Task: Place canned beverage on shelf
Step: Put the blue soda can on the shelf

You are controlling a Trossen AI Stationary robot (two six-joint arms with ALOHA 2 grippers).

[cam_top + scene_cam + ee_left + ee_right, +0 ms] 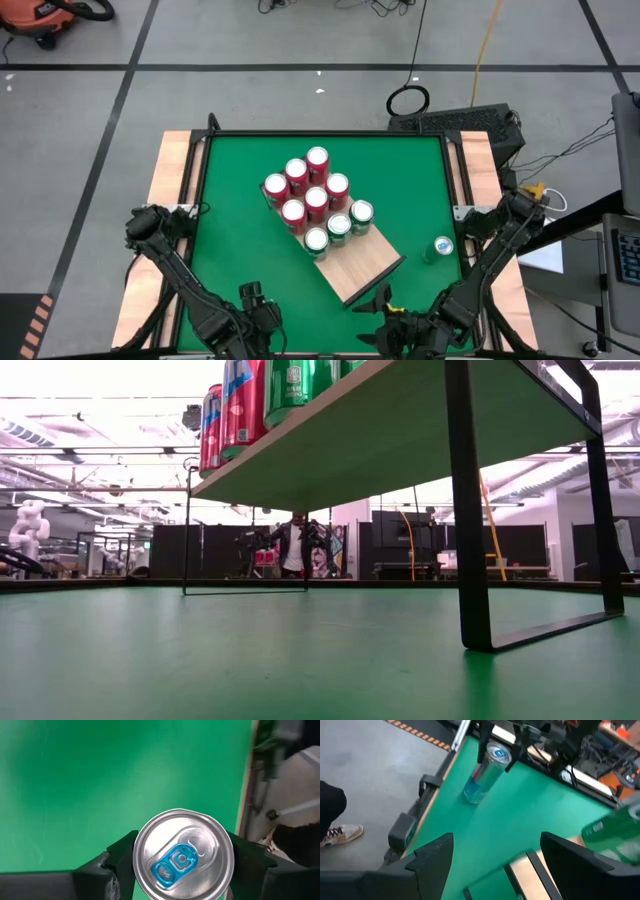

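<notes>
**One can in the grip, bare board at the near end**

The left gripper (pixel 501 745) is clamped on a silver can (pixel 183 855) with a blue pull tab. One finger presses each side just under the rim. The can stands on the green table (pixel 230 200) near its front edge, well apart from the shelf (pixel 362 268).

The shelf is raised on thin dark legs, so the can probably needs to be lifted straight up and clear of the board's edge before it travels sideways. Red and green cans (pixel 316 197) crowd the far part of the board, while the near end is bare wood. That bare end looks like the safest landing spot. The can should come down upright and be let go only once its base sits flat.

The right gripper (pixel 495 852) hangs near the shelf's near corner, its fingers apart and empty. The left arm's path should keep clear of it. A green can (pixel 443 247) stands alone on the table to the right.
</notes>
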